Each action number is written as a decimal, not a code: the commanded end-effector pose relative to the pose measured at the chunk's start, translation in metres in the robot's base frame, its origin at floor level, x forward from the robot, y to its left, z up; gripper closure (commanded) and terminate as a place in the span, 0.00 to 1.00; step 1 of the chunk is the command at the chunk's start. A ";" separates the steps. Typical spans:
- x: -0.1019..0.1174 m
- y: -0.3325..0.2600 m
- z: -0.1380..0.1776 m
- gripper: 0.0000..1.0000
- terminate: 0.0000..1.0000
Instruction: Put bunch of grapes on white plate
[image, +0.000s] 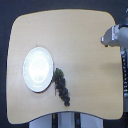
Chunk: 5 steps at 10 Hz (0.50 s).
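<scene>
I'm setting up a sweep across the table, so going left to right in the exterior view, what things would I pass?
White plate → bunch of grapes, lying just off the plate's right edge → the robot's hand, at the table's right edge, higher in the picture. Too blurred to tell if it is open.

**No legible text**

We find no readable text, label, brand, number or sign anywhere in the exterior view. The picture is small and blurred, and every surface we can see in it looks plain and unmarked.
</scene>
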 end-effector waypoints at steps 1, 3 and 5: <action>-0.001 0.002 0.000 0.00 0.00; 0.008 -0.005 0.007 0.00 0.00; 0.002 0.005 0.007 0.00 0.00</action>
